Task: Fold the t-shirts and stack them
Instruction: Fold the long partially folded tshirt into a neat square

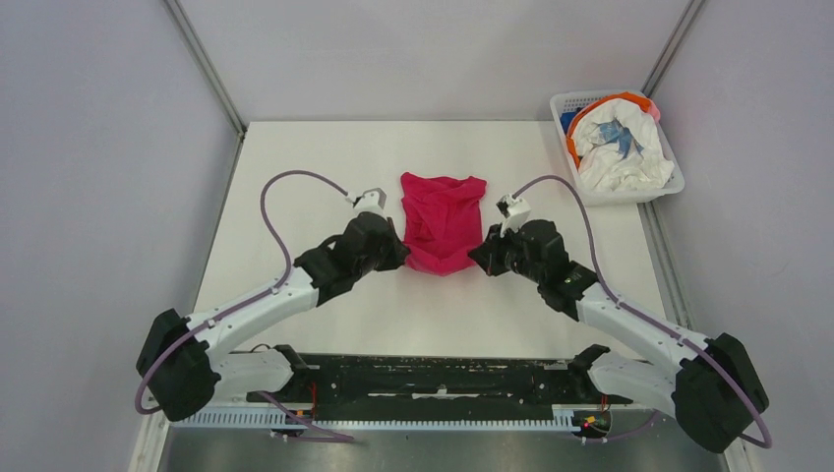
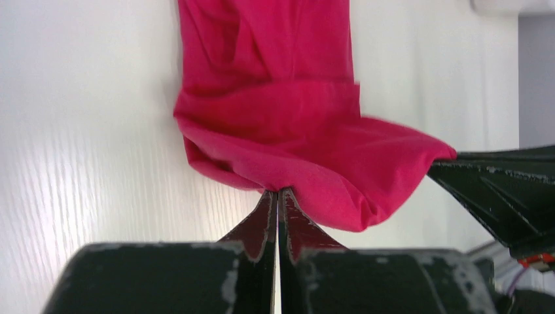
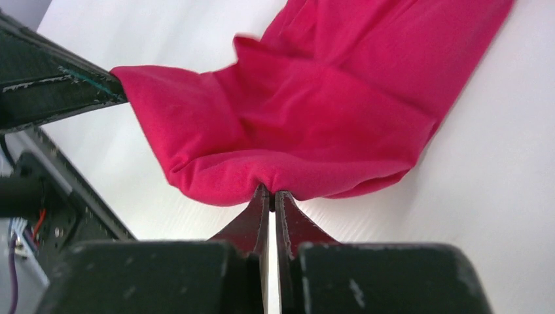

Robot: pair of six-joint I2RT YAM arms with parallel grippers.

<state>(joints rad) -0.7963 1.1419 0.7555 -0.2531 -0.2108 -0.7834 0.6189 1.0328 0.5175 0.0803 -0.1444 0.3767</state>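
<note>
A magenta-red t-shirt (image 1: 442, 221) lies partly folded in the middle of the table, its near end lifted. My left gripper (image 1: 397, 248) is shut on its near left edge; the left wrist view shows the fingertips (image 2: 278, 194) pinching the cloth (image 2: 281, 131). My right gripper (image 1: 482, 254) is shut on its near right edge; the right wrist view shows the jaws (image 3: 271, 195) pinching the cloth (image 3: 314, 124). A white t-shirt with blue print (image 1: 620, 147) lies in the basket over an orange one (image 1: 572, 143). A blue one (image 1: 567, 121) peeks out at the basket's left.
A white plastic basket (image 1: 629, 194) stands at the table's back right corner. Metal frame posts rise at the back left (image 1: 207, 69) and back right (image 1: 674, 44). The black base rail (image 1: 443, 379) runs along the near edge.
</note>
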